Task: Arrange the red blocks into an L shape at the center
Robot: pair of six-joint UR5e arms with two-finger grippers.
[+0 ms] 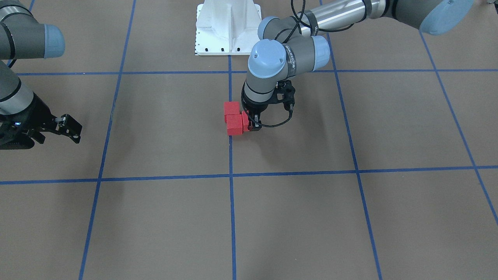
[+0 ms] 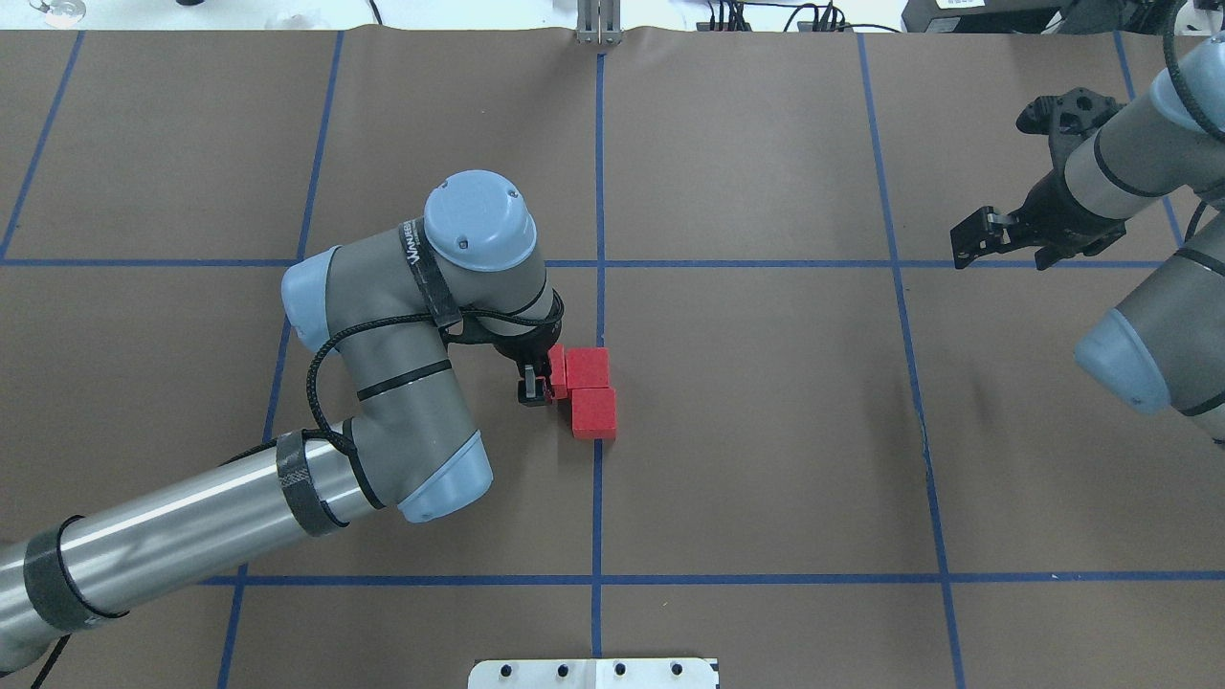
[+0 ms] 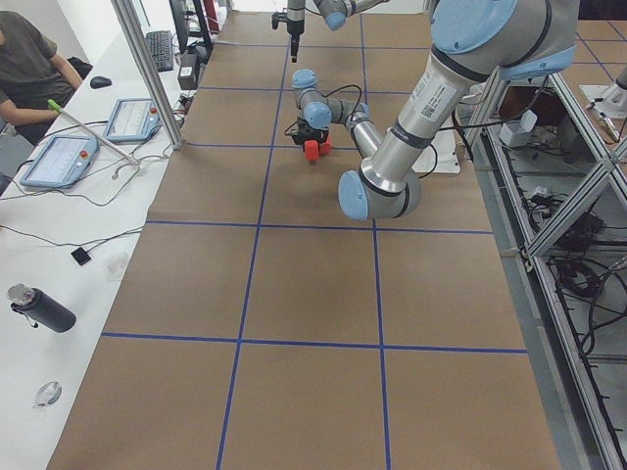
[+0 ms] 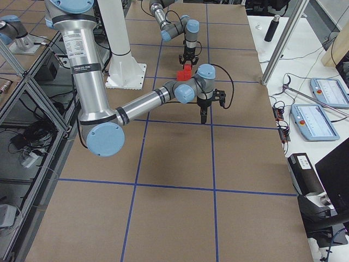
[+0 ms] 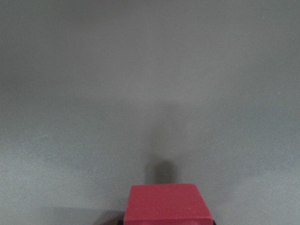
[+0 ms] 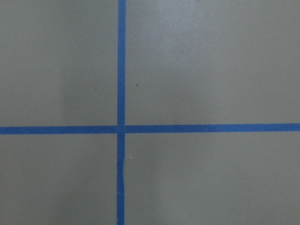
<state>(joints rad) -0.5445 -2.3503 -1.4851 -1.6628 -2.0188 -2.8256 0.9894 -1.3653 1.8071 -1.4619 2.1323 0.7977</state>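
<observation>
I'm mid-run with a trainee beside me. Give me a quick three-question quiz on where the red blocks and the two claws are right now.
1. True or false: the right claw holds one of the red blocks.
2. Multiple choice: the two free blocks sit A) stacked, B) side by side and touching, on the central blue line, C) in separate grid squares.
3. Fill in: the third block is gripped by the ____.
Key: 1 false, the right claw is far off to the side and carries no block; 2 B; 3 left claw.
</observation>
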